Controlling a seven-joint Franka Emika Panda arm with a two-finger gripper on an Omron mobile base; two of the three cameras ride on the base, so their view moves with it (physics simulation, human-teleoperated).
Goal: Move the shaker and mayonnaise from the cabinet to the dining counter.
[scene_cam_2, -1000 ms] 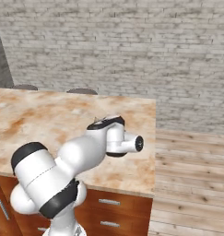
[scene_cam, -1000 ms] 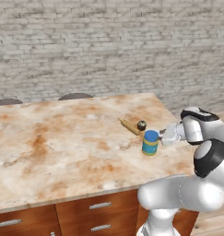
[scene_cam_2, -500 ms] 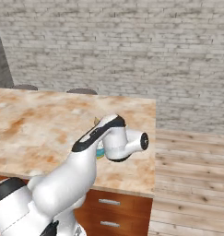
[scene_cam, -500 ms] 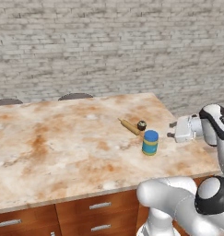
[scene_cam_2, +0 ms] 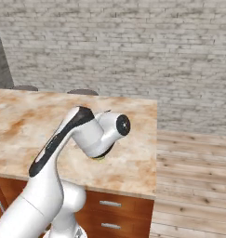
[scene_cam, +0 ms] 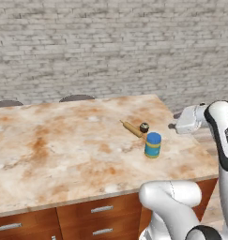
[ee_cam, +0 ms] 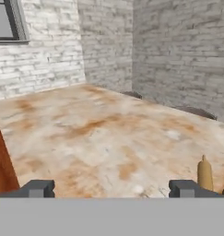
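Grey brick walls closed off the room behind the dining counter (scene_cam: 64, 150), whose beige marble-look top with orange-brown blotches sat on a brown wood base with drawers. On that top, toward its right end and nearer the front edge than the back, the mayonnaise (scene_cam: 153, 145) stood upright, blue lid up, yellowish body with a teal band. Just behind it, close but whether touching could not be told, stood the shaker (scene_cam: 144, 127), small and dark-topped. A tan wooden rolling pin (scene_cam: 133, 129) lay flat beside the shaker, running away from it toward the back left.

The gripper (scene_cam: 172, 125) hung over the right part of the counter, higher than the jar and well apart from it, pointing back across the top. In the hand view its two dark fingertips (ee_cam: 37, 188) stood far apart, as wide as they go, with nothing between them; the gripper (ee_cam: 112, 189) looked well above the blotched surface, and the rolling pin's handle (ee_cam: 205, 174) rose just behind the right-hand tip. In the right base view the white arm covered most of the jar, leaving only a yellowish sliver (scene_cam_2: 99, 158) below the wrist.
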